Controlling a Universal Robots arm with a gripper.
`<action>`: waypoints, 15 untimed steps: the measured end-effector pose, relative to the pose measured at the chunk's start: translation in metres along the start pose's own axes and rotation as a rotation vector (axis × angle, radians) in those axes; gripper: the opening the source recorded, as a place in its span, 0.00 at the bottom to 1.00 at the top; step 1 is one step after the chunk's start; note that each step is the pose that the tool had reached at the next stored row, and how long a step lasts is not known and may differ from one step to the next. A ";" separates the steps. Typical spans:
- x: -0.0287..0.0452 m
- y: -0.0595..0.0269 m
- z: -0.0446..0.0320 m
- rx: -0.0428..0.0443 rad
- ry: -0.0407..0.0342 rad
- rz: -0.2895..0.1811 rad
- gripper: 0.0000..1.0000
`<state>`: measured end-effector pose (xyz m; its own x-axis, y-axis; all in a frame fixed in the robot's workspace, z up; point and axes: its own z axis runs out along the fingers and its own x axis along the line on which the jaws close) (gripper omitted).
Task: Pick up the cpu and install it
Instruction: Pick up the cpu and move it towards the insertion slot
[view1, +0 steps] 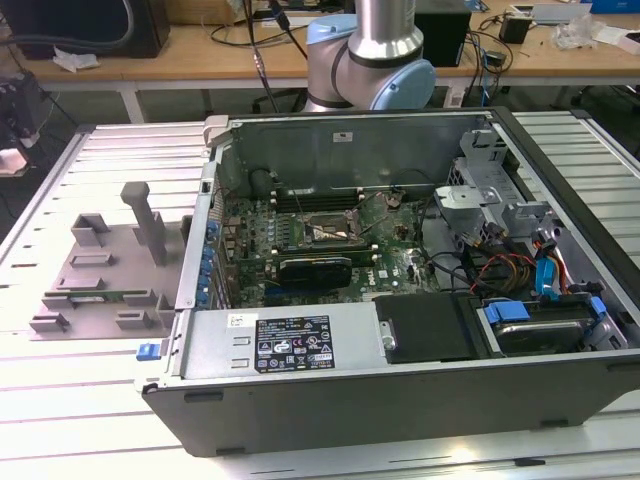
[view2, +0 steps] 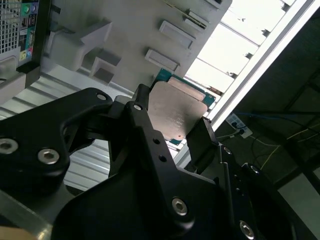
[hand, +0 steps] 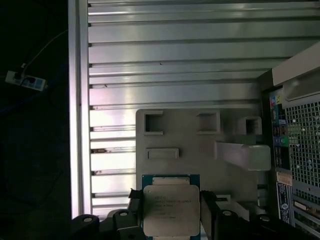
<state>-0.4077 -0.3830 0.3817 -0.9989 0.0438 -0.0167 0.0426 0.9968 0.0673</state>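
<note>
In both wrist views the cpu (hand: 170, 214) (view2: 178, 106), a flat square chip with a dull silver top and a thin green rim, sits between the two black fingers of my gripper (hand: 170, 197) (view2: 172, 117). The gripper is shut on the cpu's opposite edges and holds it above the grey parts fixture (hand: 180, 135) and the ribbed metal table (hand: 175, 60). In the exterior view the square socket frame (view1: 328, 233) lies on the motherboard inside the open computer case (view1: 400, 400). The arm's base (view1: 370, 60) stands behind the case.
The grey parts fixture (view1: 100, 270) lies at the exterior view's left, with upright pegs and a narrow green memory stick (view1: 100, 296). Inside the case are a graphics card (view1: 315, 268), cables (view1: 500, 270) and a drive bay (view1: 530, 325). The table's edge (hand: 75, 125) is near the fixture.
</note>
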 end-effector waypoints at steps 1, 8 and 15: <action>0.0000 0.0001 -0.0018 0.0000 0.0000 0.000 0.55; -0.0002 0.0009 -0.0140 0.0001 -0.0005 0.000 0.55; -0.0004 0.0016 -0.0237 -0.0001 -0.0012 0.000 0.55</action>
<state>-0.4078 -0.3830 0.4054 -0.9989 0.0439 -0.0179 0.0426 0.9968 0.0673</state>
